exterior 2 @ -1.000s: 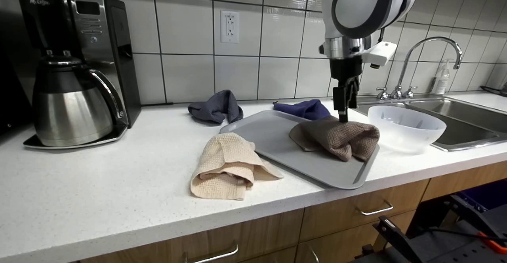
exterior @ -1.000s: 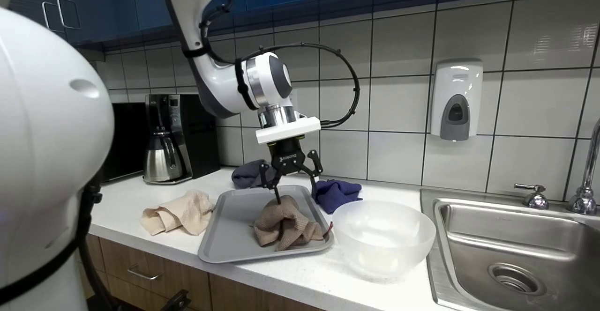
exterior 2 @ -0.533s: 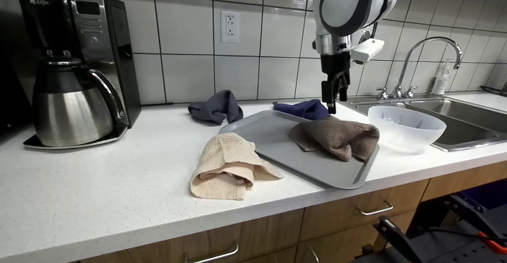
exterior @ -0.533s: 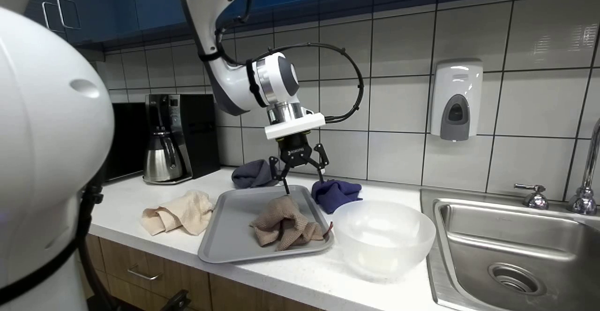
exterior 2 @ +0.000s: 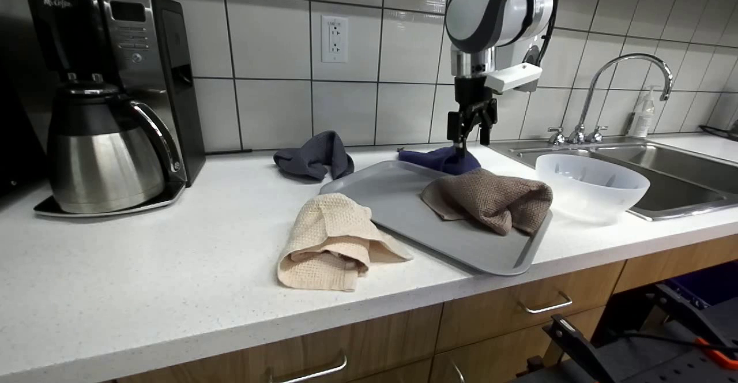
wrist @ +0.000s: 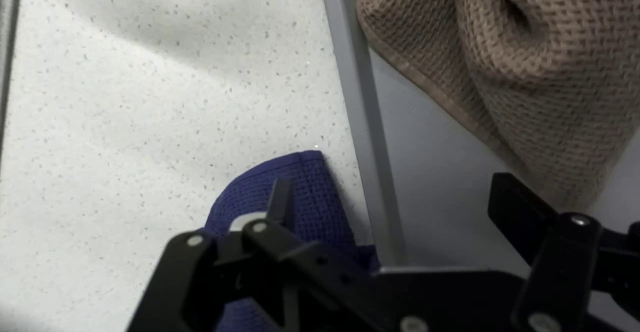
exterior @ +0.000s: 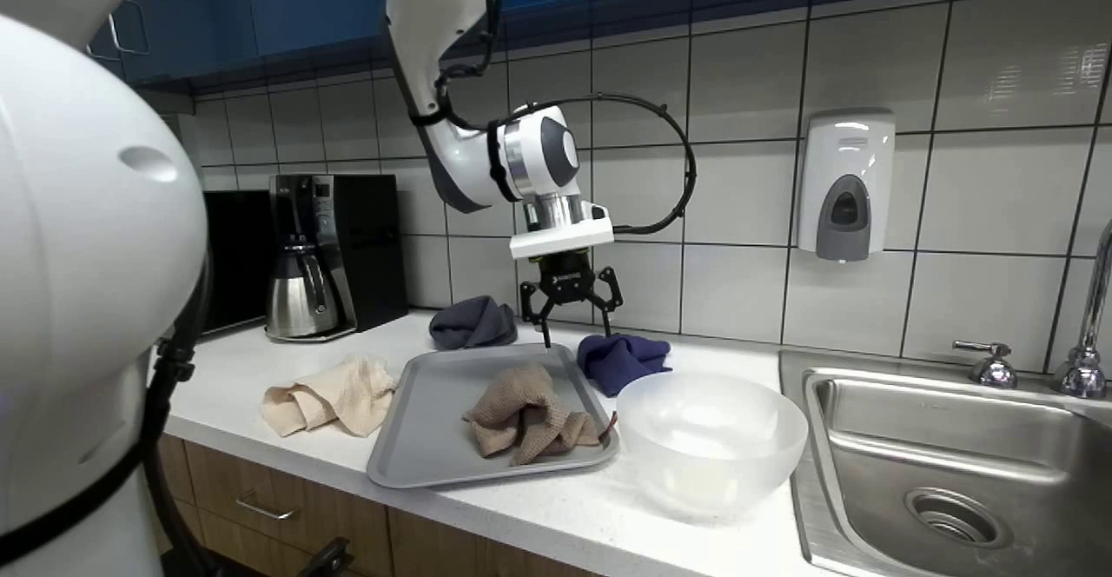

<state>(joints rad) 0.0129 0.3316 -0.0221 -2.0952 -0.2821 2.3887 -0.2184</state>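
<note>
In an exterior view, the fingers (exterior: 546, 332) are over the table (exterior: 226, 381), and the first cloth (exterior: 624, 364) is just under them, to the right. In the wrist view, one finger is above that cloth and one is above the tray (wrist: 440, 197). A second cloth (exterior: 526, 412) is on the tray, in front of the fingers. A third cloth (exterior: 473, 323) is to their left, and a fourth cloth (exterior: 339, 394) is more to the left and nearer the front, beside the tray. Far left is the coffee maker (exterior: 369, 238) with the pot (exterior: 300, 299) in it. The bowl (exterior: 712, 455) is in front and to the right, and the sink (exterior: 947, 447) is past it.
</note>
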